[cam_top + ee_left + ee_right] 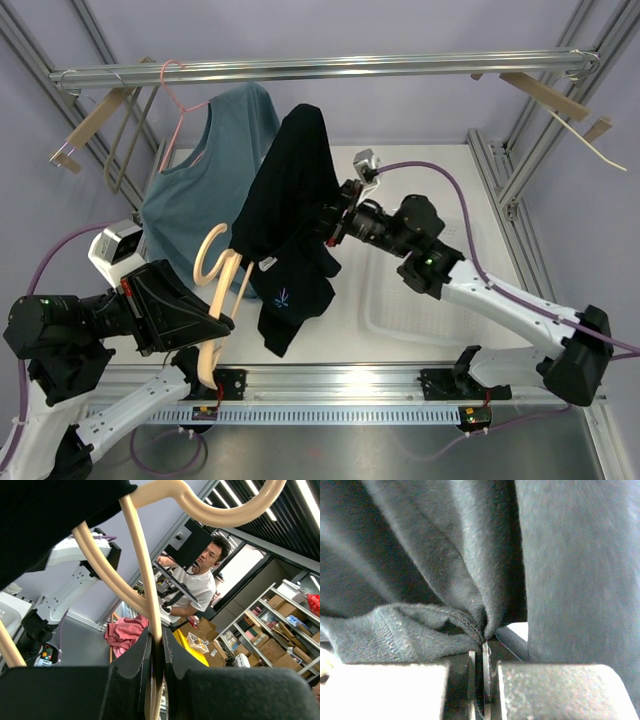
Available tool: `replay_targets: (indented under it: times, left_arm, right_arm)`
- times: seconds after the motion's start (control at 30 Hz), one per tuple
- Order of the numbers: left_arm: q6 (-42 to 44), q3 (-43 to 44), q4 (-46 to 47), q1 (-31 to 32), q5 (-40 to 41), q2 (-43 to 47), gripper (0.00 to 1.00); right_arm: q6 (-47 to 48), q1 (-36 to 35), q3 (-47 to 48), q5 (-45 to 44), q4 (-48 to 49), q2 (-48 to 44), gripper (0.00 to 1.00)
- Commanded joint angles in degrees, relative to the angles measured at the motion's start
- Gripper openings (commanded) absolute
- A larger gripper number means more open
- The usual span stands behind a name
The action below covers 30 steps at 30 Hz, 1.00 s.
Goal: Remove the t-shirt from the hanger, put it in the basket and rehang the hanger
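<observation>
**A:** Where was the black t-shirt (292,195) in the top view?

**B:** At frame centre, hanging in folds below the metal rail (400,66). Its lower left edge was draped over the cream hanger (212,262), which sat at lower left of centre, off the rail.

**A:** How did the left gripper (223,322) stand?

**B:** Its jaws were pressed onto a bar of the hanger. The left wrist view showed the cream rod (145,580) running down between the two dark fingers (135,657).

**A:** And the right gripper (332,225)?

**B:** It met the shirt from the right of centre, its jaws pinching a fold of the black fabric (470,615). In the right wrist view that fold gathered into the narrow slit between them.

**A:** What else appeared?

**B:** A teal t-shirt (195,190) on a pink hanger (178,85), hooked on the rail at upper left. A clear tray (395,315) lay on the white surface (430,160) at right of centre.
</observation>
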<state>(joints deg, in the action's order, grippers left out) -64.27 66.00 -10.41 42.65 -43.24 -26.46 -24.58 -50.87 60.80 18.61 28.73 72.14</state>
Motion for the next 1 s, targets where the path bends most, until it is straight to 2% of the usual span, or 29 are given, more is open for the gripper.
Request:
replay_targets:
  times: [0.0, 0.13, 0.27, 0.33, 0.43, 0.63, 0.67, 0.77, 0.83, 0.9, 0.97]
  left_arm:
    - [4.1, 2.0, -0.5, -0.2, 0.8, 1.1, 0.0]
    - [7.4, 3.4, -4.3, -0.2, 3.2, 1.2, 0.0]
    - [8.6, 4.7, -6.0, -0.2, 4.3, 1.7, 0.0]
    - [8.7, 5.3, -5.9, -0.2, 4.0, 1.8, 0.0]
    - [8.6, 5.8, -6.0, -0.2, 3.6, 1.5, 0.0]
    - [11.1, 11.0, -9.1, -0.2, 4.1, -0.2, 0.0]
    - [11.0, 11.6, -9.2, -0.2, 4.0, -0.8, 0.0]
    - [12.0, 13.0, -10.3, -0.2, 4.6, -1.2, 0.0]
    - [12.6, 12.8, -11.0, -0.2, 4.8, -1.2, 0.0]
    - [12.9, 11.9, -11.0, -0.2, 5.0, -1.1, 0.0]
    - [13.3, 11.3, -10.9, -0.2, 5.5, -1.1, 0.0]
  right_arm:
    - [3.7, 0.4, 4.6, -5.5, -2.0, -7.1, 0.0]
    - [10.0, 0.5, 10.9, -11.2, -12.3, -9.7, 0.0]
    - [15.2, 0.8, 18.8, -17.6, -18.0, -10.5, 0.0]
    - [18.9, 1.1, 22.7, -22.8, -21.7, -9.6, 0.0]
    - [24.1, 2.1, 33.3, -29.2, -27.6, -5.6, 0.0]
    - [28.4, 4.6, 61.2, -33.0, -36.2, 5.9, 0.0]
    - [28.8, 4.5, 71.0, -33.5, -37.8, 7.6, 0.0]
    - [31.8, 4.6, 88.7, -36.2, -45.1, 14.2, 0.0]
    - [34.9, 4.5, 91.9, -38.6, -47.4, 14.9, 0.0]
    - [37.3, 4.5, 86.3, -41.0, -45.5, 12.7, 0.0]
    - [38.2, 4.7, 74.1, -42.4, -42.9, 7.9, 0.0]
